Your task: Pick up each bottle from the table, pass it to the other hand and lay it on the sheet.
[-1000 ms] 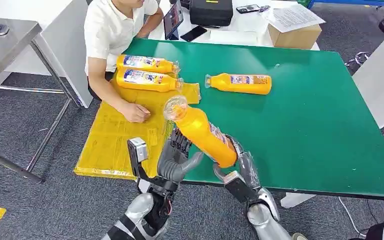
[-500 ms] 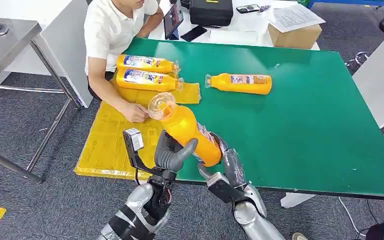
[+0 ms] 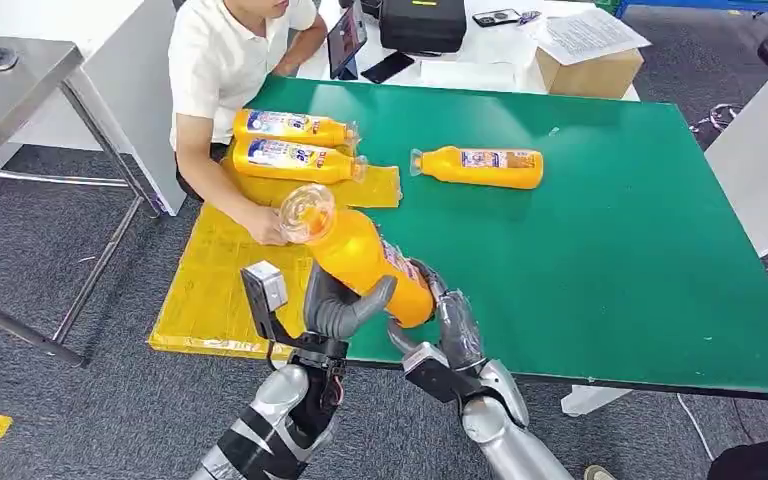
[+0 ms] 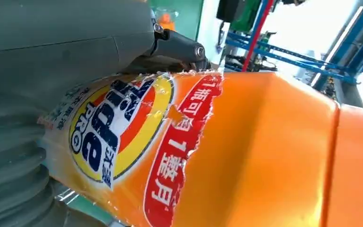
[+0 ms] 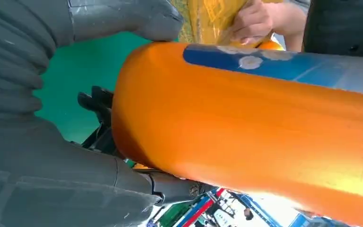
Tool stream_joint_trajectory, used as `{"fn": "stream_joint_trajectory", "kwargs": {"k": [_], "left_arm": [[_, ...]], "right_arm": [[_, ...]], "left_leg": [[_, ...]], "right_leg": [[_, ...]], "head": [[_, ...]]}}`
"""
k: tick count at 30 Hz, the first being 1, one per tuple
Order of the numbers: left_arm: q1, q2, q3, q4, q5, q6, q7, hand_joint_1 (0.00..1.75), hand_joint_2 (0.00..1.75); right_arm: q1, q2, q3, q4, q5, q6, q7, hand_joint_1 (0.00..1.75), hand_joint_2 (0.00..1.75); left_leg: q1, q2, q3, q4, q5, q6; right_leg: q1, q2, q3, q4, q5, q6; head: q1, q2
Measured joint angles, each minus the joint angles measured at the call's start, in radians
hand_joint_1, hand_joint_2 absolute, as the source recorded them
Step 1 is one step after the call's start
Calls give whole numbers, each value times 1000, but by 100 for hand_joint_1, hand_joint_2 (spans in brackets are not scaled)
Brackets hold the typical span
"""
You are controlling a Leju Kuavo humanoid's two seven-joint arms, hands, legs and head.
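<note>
Glossy orange plastic bottle [image 3: 365, 262] with clear round cap, clasped by left robot hand [image 3: 335, 305] and right robot hand [image 3: 445, 325], above crinkled yellow sheet [image 3: 222, 285]

Head camera high on the body, facing forward and down across the green counter [image 3: 610, 250], both wrist cameras pressed very close behind each robot hand, all three views sharing the held orange bottle [image 3: 365, 260].

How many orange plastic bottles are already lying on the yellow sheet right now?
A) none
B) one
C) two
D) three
C: two orange plastic bottles lie side by side on the yellow sheet; a third lies on the green table, and a fourth is in the robot's hands.
</note>
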Motion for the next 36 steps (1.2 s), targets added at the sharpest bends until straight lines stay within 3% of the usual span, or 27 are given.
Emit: {"fn": "stream_joint_trajectory", "kwargs": {"k": [15,19,21,22,26,32,36], "left_arm": [[3,5,41,-32,-11,-32,6,175,175],[-9,14,49,-35,-55,17,21,175,175],[-20,27,54,-34,-88,44,26,175,175],[-22,34,64,-35,-93,45,27,175,175],[-10,65,112,-56,-116,80,48,175,175],[-20,116,173,-65,-423,403,-3,175,175],[-27,135,193,-58,-489,449,-15,175,175]], "right_arm": [[11,2,22,-31,-29,76,-2,0,175],[19,7,23,-33,-18,8,-3,0,175],[40,8,19,-54,-3,-87,-3,0,175],[54,8,12,-66,8,-142,-3,0,0],[102,21,-63,-148,62,-279,-6,0,0],[211,122,-354,-441,192,-288,-11,0,0],[242,168,-482,-564,208,-294,-11,0,0]], "left_leg": [[0,0,0,0,0,0],[0,0,0,0,0,0],[0,0,0,0,0,0],[0,0,0,0,0,0],[0,1,-1,0,0,0],[0,0,-1,0,0,0],[0,0,-1,0,0,0]], "right_leg": [[0,0,0,0,0,0],[0,0,0,0,0,0],[0,0,0,0,0,0],[0,0,0,0,0,0],[0,0,-1,0,0,0],[0,-1,-2,1,0,0],[0,-1,-2,1,0,0]], "head": [[0,0],[0,0],[0,0],[0,0],[0,0],[0,0],[0,0]]}}
